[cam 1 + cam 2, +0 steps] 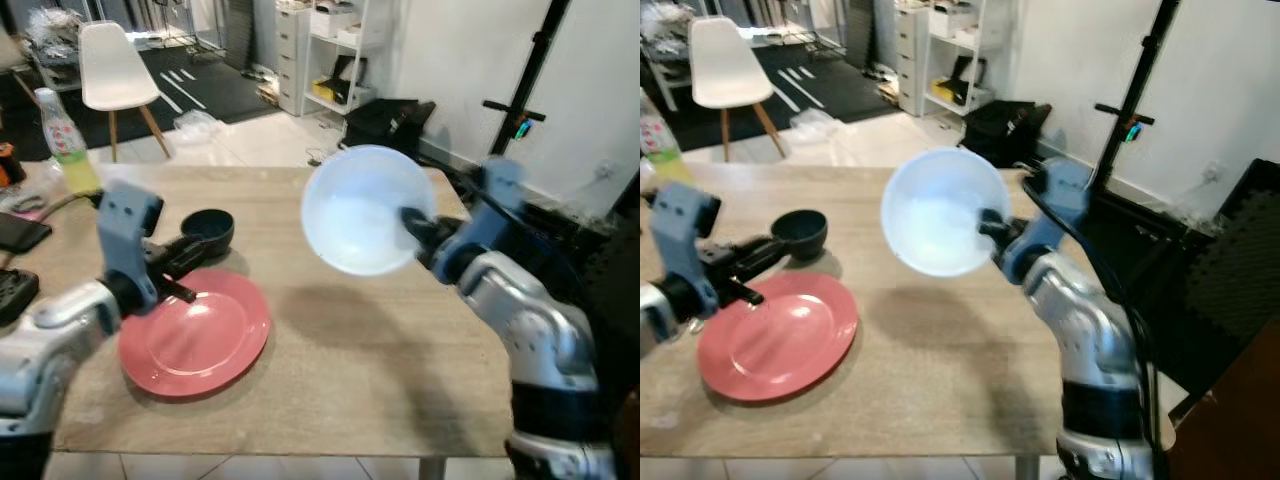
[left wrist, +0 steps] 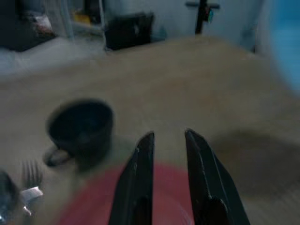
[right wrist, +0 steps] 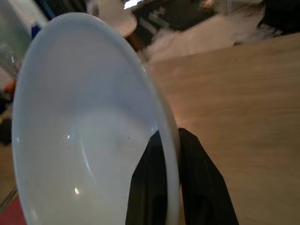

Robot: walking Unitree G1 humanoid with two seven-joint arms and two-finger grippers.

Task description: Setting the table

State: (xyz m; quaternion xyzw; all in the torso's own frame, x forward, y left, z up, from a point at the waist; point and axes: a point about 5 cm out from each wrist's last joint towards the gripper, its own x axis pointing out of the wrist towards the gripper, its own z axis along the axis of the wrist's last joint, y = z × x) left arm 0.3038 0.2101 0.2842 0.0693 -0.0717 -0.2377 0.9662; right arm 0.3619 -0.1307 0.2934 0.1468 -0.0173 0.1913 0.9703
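Table-setting is looking partly done: you are hovering the left gripper (image 2: pixel 166 140), fingers slightly apart, over the red plate (image 1: pixel 195 340) beside the dark cup (image 1: pixel 208 230), while your right gripper (image 3: pixel 172 140) is pinching the pale bowl (image 1: pixel 365 208) aloft, unplaced.
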